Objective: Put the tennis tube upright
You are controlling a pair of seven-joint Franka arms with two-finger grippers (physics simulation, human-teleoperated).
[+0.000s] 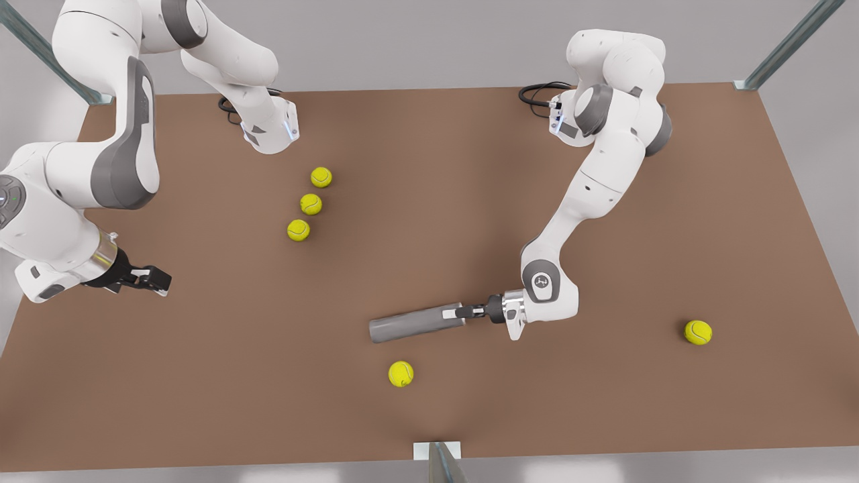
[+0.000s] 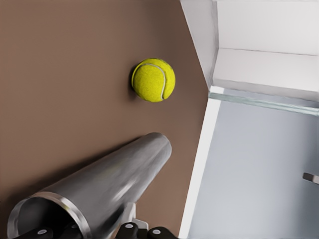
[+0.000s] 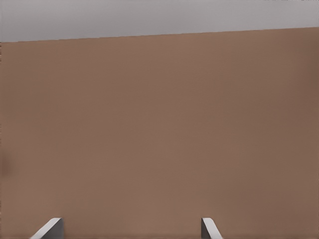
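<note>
The tennis tube is a grey cylinder lying on its side on the brown table, a little left of the front view's middle. My left gripper is shut on the tube's silvery-rimmed end, reaching in from the front view's right. In the left wrist view the tube stretches away from the black fingers that pinch its rim wall. My right gripper waits low over the table at the front view's far left, well away from the tube. Its fingertips stand wide apart over bare table, so it is open.
A tennis ball lies just in front of the tube's closed end, also the ball near the table edge. Three balls sit in a row toward the back left. Another ball rests at the right. A metal post stands at the front edge.
</note>
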